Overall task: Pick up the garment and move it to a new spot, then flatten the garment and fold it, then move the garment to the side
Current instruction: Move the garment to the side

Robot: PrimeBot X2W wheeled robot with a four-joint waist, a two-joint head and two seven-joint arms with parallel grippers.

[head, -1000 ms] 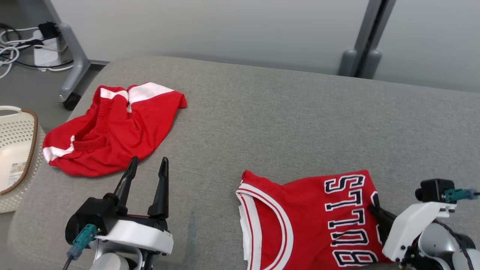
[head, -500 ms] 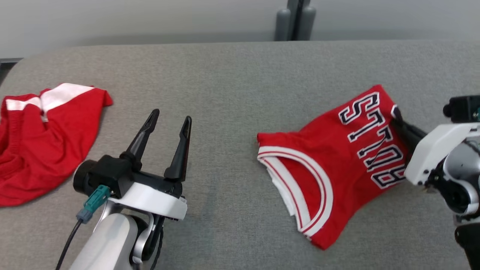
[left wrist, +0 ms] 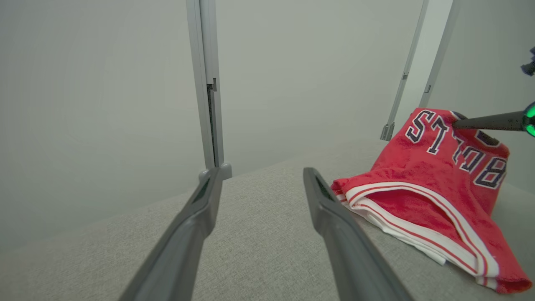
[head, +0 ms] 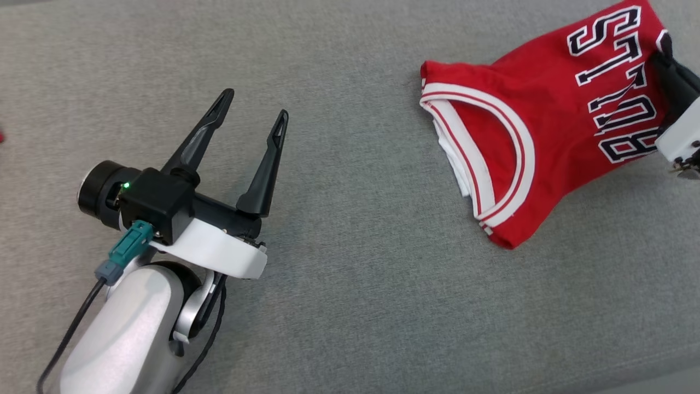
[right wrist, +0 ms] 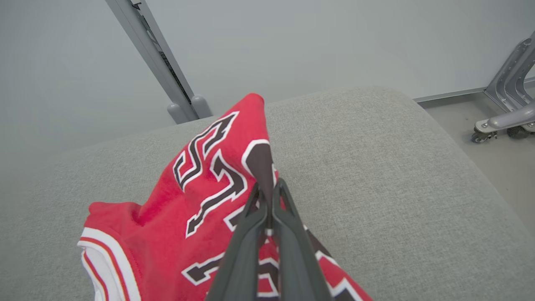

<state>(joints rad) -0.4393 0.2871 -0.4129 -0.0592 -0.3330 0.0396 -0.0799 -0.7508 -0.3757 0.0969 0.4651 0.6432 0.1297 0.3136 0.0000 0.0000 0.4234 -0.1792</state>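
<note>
Now the right gripper [right wrist: 268, 190] has its two fingers pressed together on a fold of the red jersey [head: 525, 126], pinching it at the black-and-white lettering and holding that part raised off the grey cushion [head: 355, 284]; the rest of the jersey, with its white-and-red trimmed opening facing the cushion's middle, rests on the right-hand part of the cushion, short of the far edge and inward of the rounded far right corner; the left gripper [head: 255, 104] hangs over the bare middle of the cushion, well apart from the jersey, its fingers spread wide with nothing between them; a metal post [left wrist: 207, 83] stands behind the far edge.
</note>
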